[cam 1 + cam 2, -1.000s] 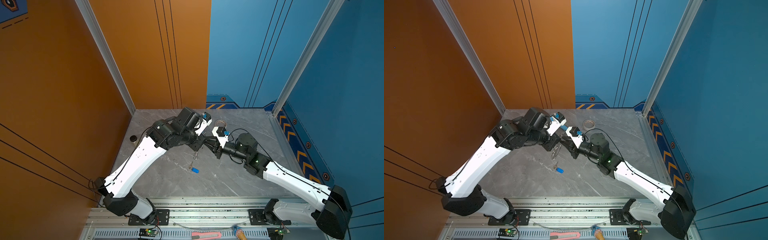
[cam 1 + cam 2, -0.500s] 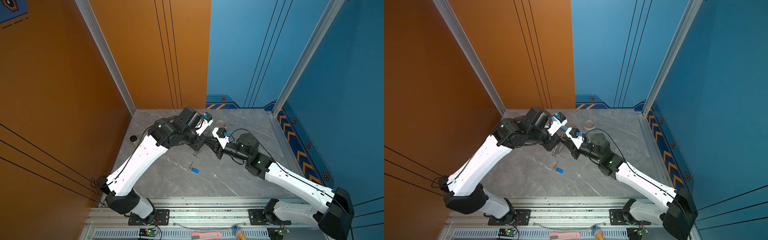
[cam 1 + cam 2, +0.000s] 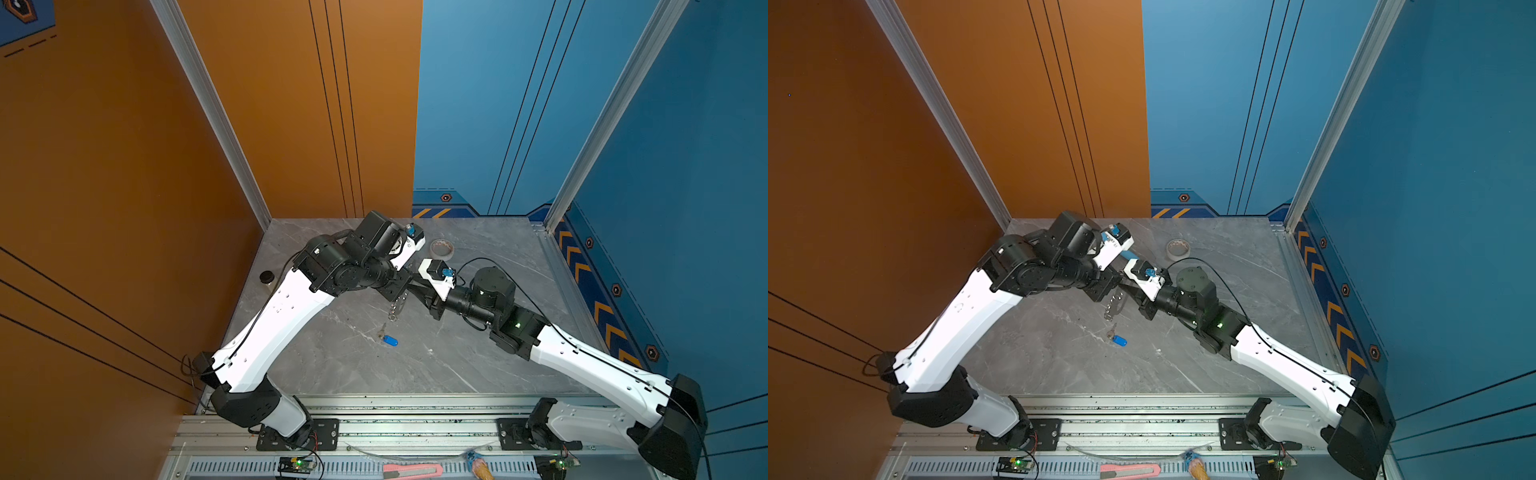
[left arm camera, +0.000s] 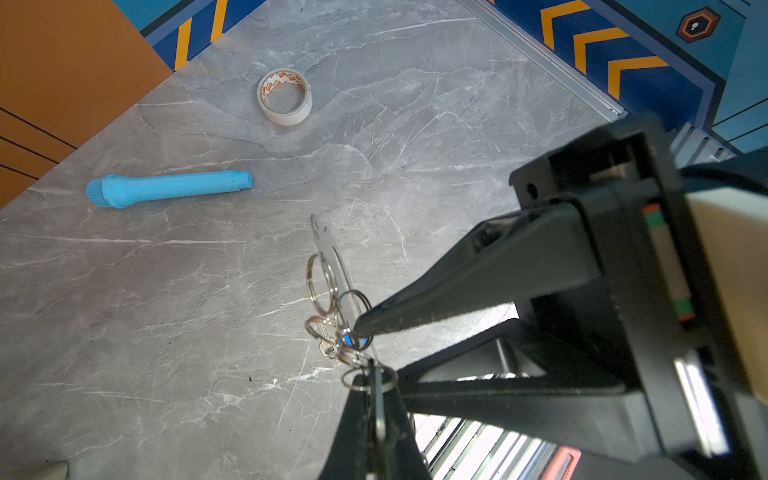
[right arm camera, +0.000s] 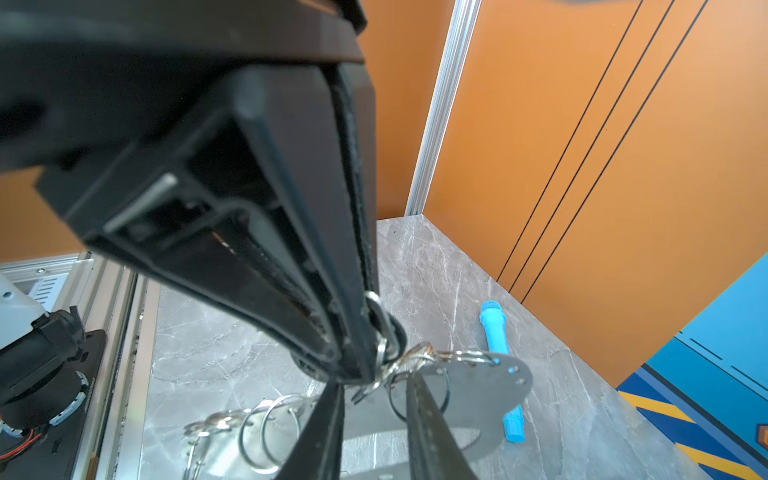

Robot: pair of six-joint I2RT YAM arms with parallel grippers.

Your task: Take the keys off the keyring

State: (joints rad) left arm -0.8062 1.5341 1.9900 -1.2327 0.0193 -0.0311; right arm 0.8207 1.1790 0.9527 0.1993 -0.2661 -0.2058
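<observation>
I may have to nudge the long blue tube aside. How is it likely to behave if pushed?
The blue tube lies on its side on the smooth table, so a sideways push would probably roll it. Its wider head end may make it curve rather than roll straight. It looks like rigid plastic, likely light and stiff.

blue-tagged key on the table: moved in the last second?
No. The blue-tagged key lies at the same spot, same offset from the tape roll.
</observation>
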